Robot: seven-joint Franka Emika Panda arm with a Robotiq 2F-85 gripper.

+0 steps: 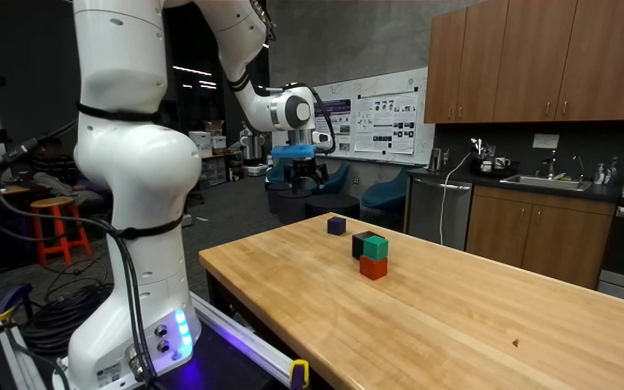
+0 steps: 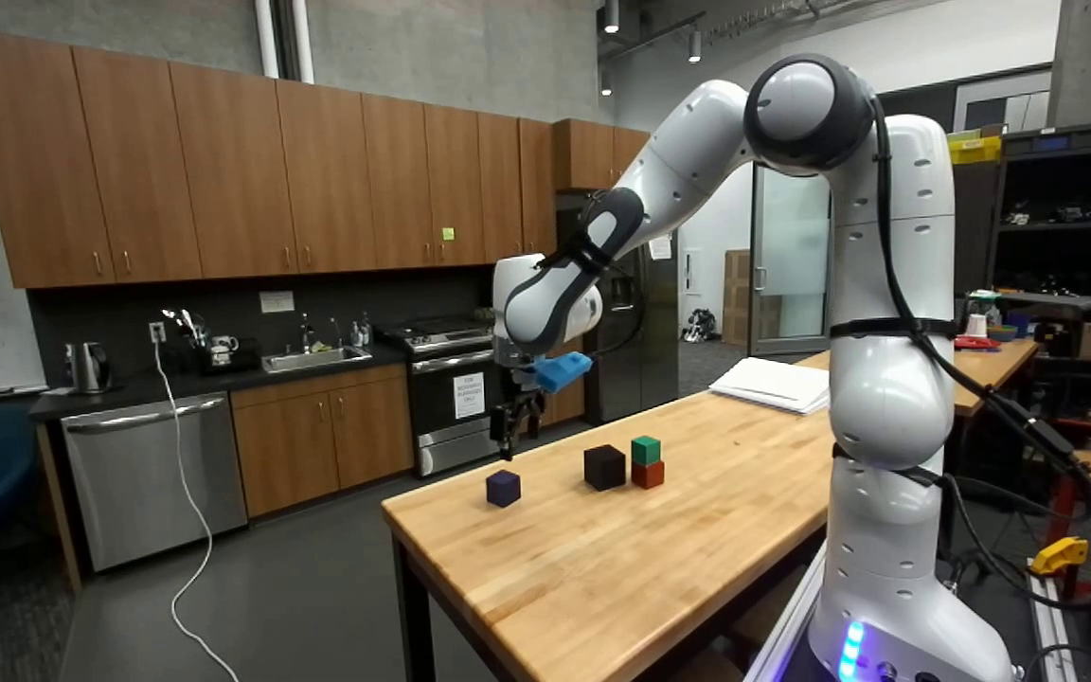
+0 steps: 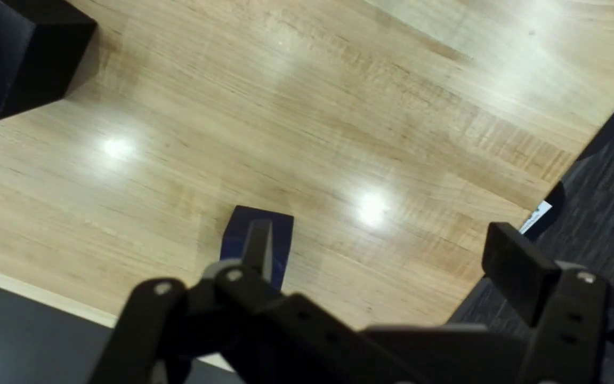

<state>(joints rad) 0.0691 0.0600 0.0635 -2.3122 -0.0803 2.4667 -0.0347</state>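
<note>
Well, the tool (image 3: 379,250) hangs above the worktop (image 2: 555,568) with its two fingers (image 3: 517,264) spread wide and nothing between them. The blue block (image 2: 503,488) is the nearest thing. It sits on the worktop near one corner, lower than the tool. In the wrist view, one finger hides part of it, so it seems to lie at the left end of the gap, not in the middle. No side looks longer than the rest. The black block (image 2: 604,468) is farther off, with the green block (image 2: 646,450) on the red block (image 2: 648,475) just beside it.
</note>
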